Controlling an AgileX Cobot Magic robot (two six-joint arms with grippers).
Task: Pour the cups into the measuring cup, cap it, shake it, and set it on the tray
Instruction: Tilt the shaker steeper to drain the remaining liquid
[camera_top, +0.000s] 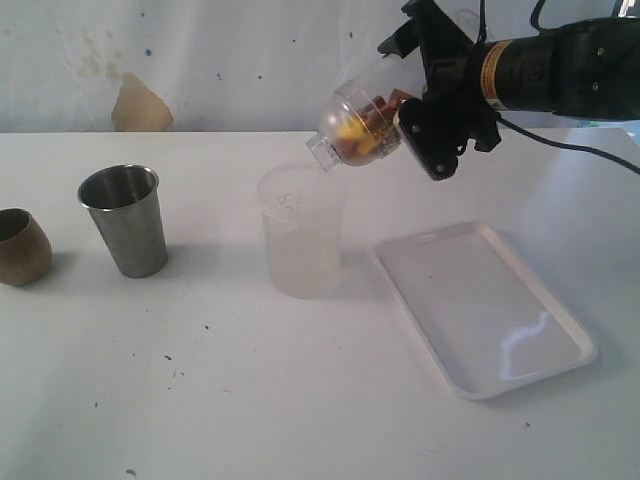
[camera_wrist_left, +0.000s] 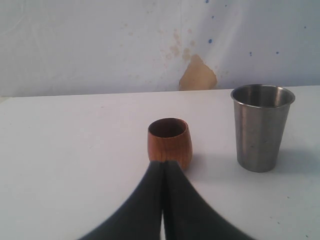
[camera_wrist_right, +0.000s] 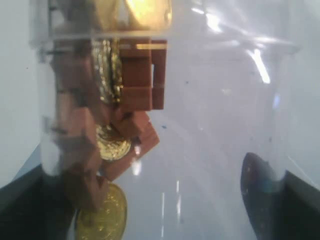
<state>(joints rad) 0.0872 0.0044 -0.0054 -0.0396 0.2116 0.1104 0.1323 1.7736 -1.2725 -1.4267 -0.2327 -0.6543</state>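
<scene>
My right gripper (camera_top: 420, 120) is shut on a clear plastic cup (camera_top: 352, 125) and holds it in the air, tilted, with its mouth pointing down toward a frosted cup (camera_top: 300, 235) on the table. Brown bricks and gold coins (camera_wrist_right: 107, 142) lie inside the clear cup (camera_wrist_right: 210, 125). The steel tumbler (camera_top: 125, 220) and the wooden cup (camera_top: 20, 247) stand upright at the left. My left gripper (camera_wrist_left: 164, 163) is shut and empty, its tips well short of the wooden cup (camera_wrist_left: 170, 142), with the tumbler (camera_wrist_left: 261, 127) beside it. The white tray (camera_top: 480, 310) lies empty at the right.
The frosted cup stands mid-table, between the tumbler and the tray. A pale wall with a brown patch (camera_top: 140, 105) runs behind the table. My left arm does not show in the exterior view.
</scene>
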